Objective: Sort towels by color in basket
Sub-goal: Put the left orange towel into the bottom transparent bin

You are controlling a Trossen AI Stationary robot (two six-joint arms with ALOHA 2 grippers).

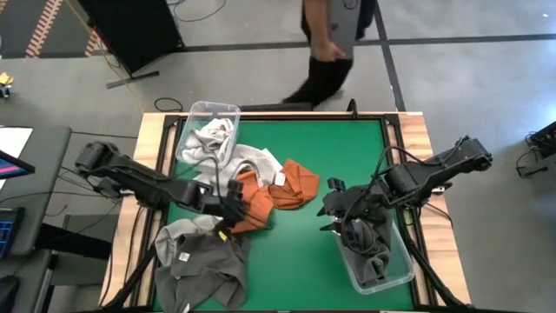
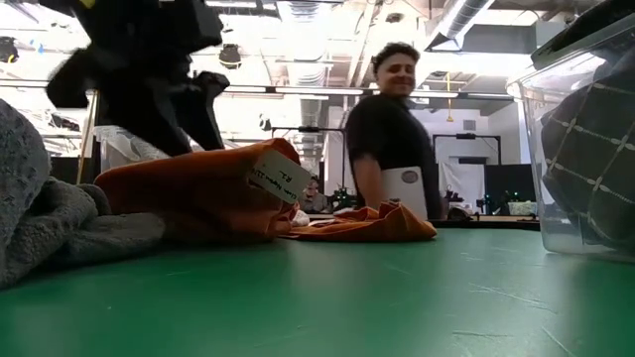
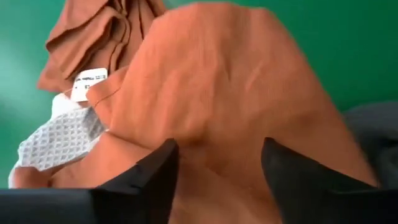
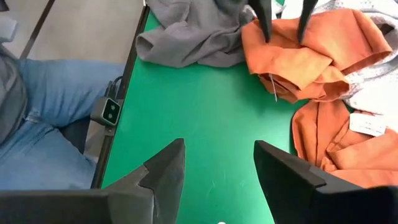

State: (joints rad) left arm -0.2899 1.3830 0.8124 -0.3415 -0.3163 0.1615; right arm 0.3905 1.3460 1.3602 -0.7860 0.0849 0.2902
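Observation:
A rust orange towel [image 1: 254,205] lies bunched on the green table [image 1: 304,261], with a second one [image 1: 296,183] to its right. White and pale grey towels [image 1: 228,156] spill out of the far-left clear bin [image 1: 208,115]. A dark grey towel [image 1: 200,261] lies at the near left. My left gripper [image 1: 233,209] is open, pointing down, its fingers [image 4: 266,25] astride the orange towel's hump [image 3: 217,93]. My right gripper [image 4: 217,168] hangs open above the table beside the near-right clear bin [image 1: 382,265], which holds a dark towel with pale grid lines [image 2: 595,149]. My left gripper comes at the rust orange towel from above and from the table's left, one open finger on each side of the raised fold [image 4: 283,53] at its near end. Whether the fingertips touch the cloth I cannot tell.
A white towel with a fine grid [image 3: 62,137] lies under the orange ones. A person [image 1: 330,43] stands beyond the far edge, and someone in jeans [image 4: 37,124] sits at the near edge. Bare green table shows in the near middle.

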